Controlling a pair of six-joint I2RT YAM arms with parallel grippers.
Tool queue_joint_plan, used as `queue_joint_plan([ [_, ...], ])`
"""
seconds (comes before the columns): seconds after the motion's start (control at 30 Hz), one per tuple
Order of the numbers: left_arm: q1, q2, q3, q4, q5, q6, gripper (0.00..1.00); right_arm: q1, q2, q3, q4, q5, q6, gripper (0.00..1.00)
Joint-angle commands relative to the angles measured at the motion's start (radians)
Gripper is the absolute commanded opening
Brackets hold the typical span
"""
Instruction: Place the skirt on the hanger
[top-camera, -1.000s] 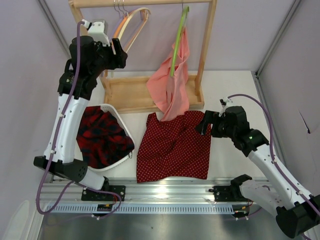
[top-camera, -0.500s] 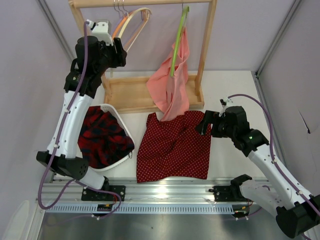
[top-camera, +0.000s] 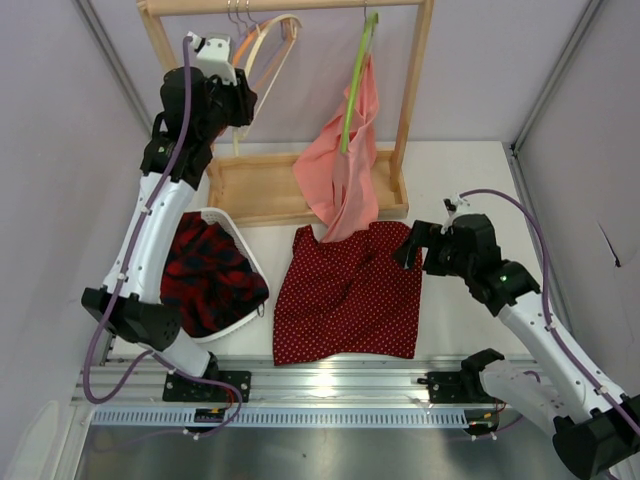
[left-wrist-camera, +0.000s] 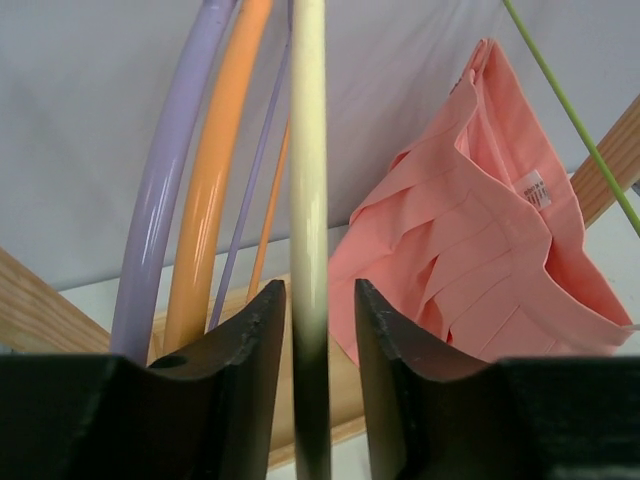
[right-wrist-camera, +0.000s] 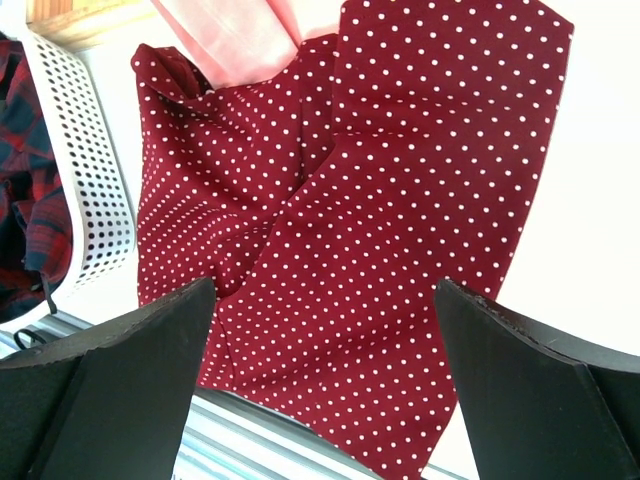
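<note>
two arms reach around a pale wooden rack (top-camera: 415, 90). in front of the rack's left foot sits a white perforated plastic basket (top-camera: 236, 236) holding a crumpled red-black plaid garment (top-camera: 205, 275). up at the rack's left end, the left gripper (left-wrist-camera: 320, 300) is at the hangers on the rail, where a glossy lilac hanger (left-wrist-camera: 165, 200), an orange hanger (left-wrist-camera: 215, 180) and the hanger (left-wrist-camera: 308, 150), a smooth cream rod, hang side by side. the cream rod runs straight up between the black fingers. the jaws stand partly apart around it, with a sliver of gap on its right side.

toward the rack's right end a thin lime-green hanger (top-camera: 355, 90) carries a pleated salmon-pink cloth (top-camera: 345, 185) that drapes past the rack's base. the skirt (top-camera: 350, 290), dark red with tiny white dots, lies flat and slightly wrinkled on the white table (top-camera: 470, 170) just in front of the rack's base. in the overhead view the pink cloth's tip overlaps its top edge. beyond the rack's right foot, the right gripper (right-wrist-camera: 325, 285) hangs above the skirt's top right corner, jaws spread wide and holding nothing.
</note>
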Motion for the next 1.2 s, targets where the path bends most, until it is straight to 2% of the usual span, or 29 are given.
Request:
queue_joint_plan([
  [0.0, 0.008, 0.014, 0.013, 0.062, 0.044, 0.023, 0.38, 0.001, -0.026, -0.005, 0.007, 0.037, 0.014, 0.99],
  [0.1, 0.008, 0.023, 0.016, 0.071, 0.049, 0.023, 0.36, 0.001, -0.033, -0.006, 0.004, 0.051, 0.016, 0.99],
  [0.2, 0.013, 0.035, 0.023, 0.078, 0.054, 0.023, 0.28, -0.002, -0.037, -0.006, 0.001, 0.054, 0.019, 0.99],
  [0.33, 0.017, 0.053, 0.055, 0.071, 0.067, 0.023, 0.26, -0.002, -0.035, -0.006, -0.002, 0.055, 0.016, 0.99],
  [0.43, 0.019, 0.075, 0.09, 0.055, 0.081, 0.023, 0.28, -0.005, -0.035, -0.005, -0.005, 0.057, 0.016, 0.99],
  [0.5, 0.019, 0.087, 0.108, 0.041, 0.086, 0.023, 0.33, -0.005, -0.033, -0.005, -0.002, 0.057, 0.017, 0.99],
  [0.6, 0.019, 0.107, 0.13, 0.025, 0.087, 0.023, 0.34, -0.007, -0.035, -0.003, -0.004, 0.055, 0.016, 0.99],
  [0.73, 0.019, 0.121, 0.133, 0.03, 0.075, 0.022, 0.24, -0.008, -0.035, -0.002, -0.007, 0.055, 0.011, 0.99],
  [0.77, 0.019, 0.122, 0.138, 0.032, 0.075, 0.02, 0.17, -0.01, -0.035, -0.003, -0.007, 0.057, 0.011, 0.99],
  [0.8, 0.019, 0.124, 0.139, 0.032, 0.075, 0.015, 0.06, -0.011, -0.035, -0.003, -0.007, 0.058, 0.013, 0.99],
  [0.83, 0.019, 0.126, 0.151, 0.033, 0.075, 0.011, 0.0, -0.013, -0.035, -0.003, -0.008, 0.06, 0.011, 0.99],
  [1.17, 0.019, 0.031, 0.22, 0.079, 0.136, -0.035, 0.0, -0.037, -0.029, -0.021, -0.019, 0.089, 0.03, 0.99],
])
